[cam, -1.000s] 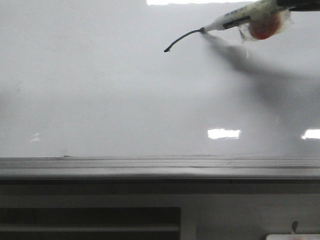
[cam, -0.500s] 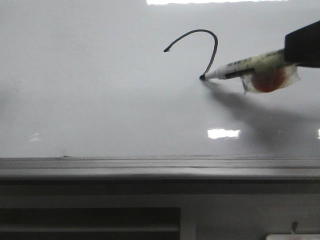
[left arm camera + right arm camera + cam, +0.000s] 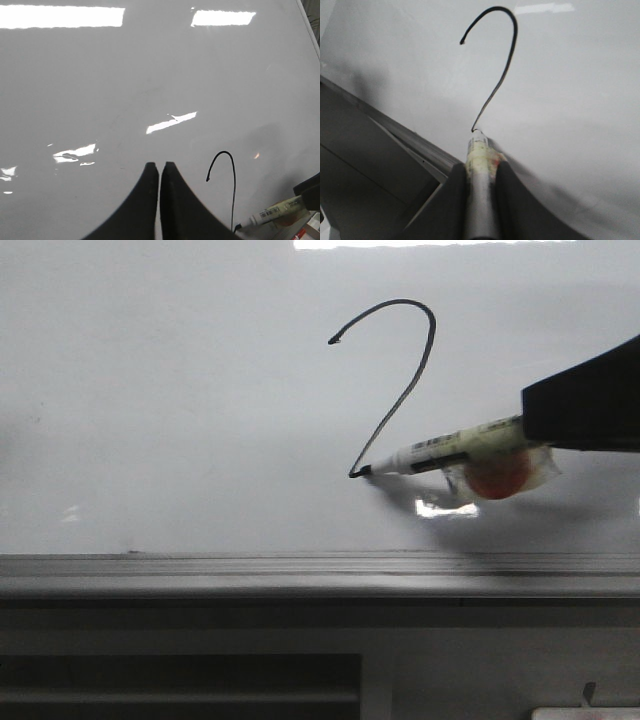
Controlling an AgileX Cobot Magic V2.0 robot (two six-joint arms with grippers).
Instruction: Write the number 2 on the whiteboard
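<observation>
The whiteboard (image 3: 180,440) fills the front view, with a grey ledge (image 3: 300,575) along its lower edge. On it is a black stroke, the number 2 (image 3: 415,370), with a curved top and a slanted downstroke and no base stroke; it also shows in the right wrist view (image 3: 505,60) and the left wrist view (image 3: 231,180). My right gripper (image 3: 480,170) is shut on a white marker pen (image 3: 440,452), whose black tip touches the board at the stroke's lower end. My left gripper (image 3: 159,167) is shut and empty, over the board left of the stroke.
Taped to the pen is a clear wrap with a red-orange blob (image 3: 500,478). Below the ledge is a dark grey frame with a recess (image 3: 180,685). Bright light reflections (image 3: 445,508) lie on the board.
The right gripper moved the pen down and to the left, drawing the curved top and then the slanted downstroke. The left gripper's motion cannot be told.
</observation>
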